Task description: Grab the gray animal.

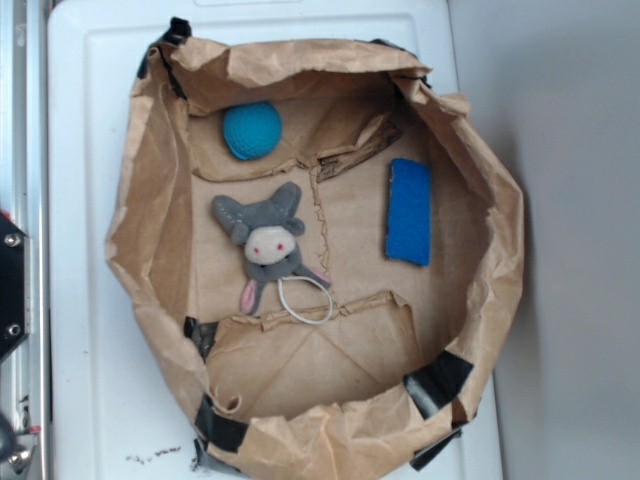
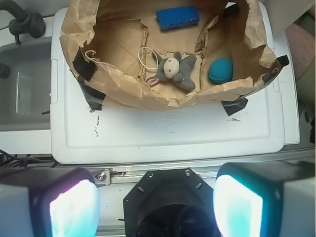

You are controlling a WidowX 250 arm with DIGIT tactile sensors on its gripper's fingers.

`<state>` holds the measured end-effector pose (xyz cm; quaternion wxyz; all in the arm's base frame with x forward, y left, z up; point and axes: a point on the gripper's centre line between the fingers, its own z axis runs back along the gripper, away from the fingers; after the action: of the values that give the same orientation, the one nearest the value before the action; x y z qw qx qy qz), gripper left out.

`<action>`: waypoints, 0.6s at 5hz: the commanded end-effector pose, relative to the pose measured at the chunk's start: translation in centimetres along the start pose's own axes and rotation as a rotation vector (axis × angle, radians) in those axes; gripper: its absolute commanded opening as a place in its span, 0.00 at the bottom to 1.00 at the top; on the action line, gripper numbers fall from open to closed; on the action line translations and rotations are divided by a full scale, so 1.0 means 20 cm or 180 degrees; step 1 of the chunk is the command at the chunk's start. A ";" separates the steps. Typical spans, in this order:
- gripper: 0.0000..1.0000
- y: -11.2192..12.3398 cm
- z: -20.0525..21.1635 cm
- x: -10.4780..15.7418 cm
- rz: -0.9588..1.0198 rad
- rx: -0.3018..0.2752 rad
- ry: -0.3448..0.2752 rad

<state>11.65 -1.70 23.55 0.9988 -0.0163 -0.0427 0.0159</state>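
The gray animal [image 1: 265, 242] lies flat on the floor of a brown paper bag tray [image 1: 150, 200], near its middle left. It has a cream face, pink-lined ears and a white cord loop [image 1: 305, 300]. In the wrist view the gray animal [image 2: 175, 70] shows far off, inside the paper bag [image 2: 123, 89]. My gripper [image 2: 155, 205] is open, high above and well back from the bag, over the robot's black base. Its two glowing pads [image 2: 74, 210] stand wide apart with nothing between them. The gripper does not show in the exterior view.
A teal ball [image 1: 250, 130] rests in the bag's back left corner. A blue rectangular block [image 1: 409, 211] lies to the right of the animal. The bag's crumpled walls rise all round. The bag sits on a white plastic lid [image 1: 80, 150]. A sink [image 2: 24, 89] lies beside it.
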 end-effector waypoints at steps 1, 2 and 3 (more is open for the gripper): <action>1.00 0.00 0.00 0.00 0.0000 0.0000 0.0000; 1.00 -0.02 -0.07 0.21 0.0026 0.0064 -0.0153; 1.00 -0.01 -0.11 0.29 0.0153 0.0115 -0.0174</action>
<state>17.33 -1.66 20.53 0.9981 0.0045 -0.0442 0.0430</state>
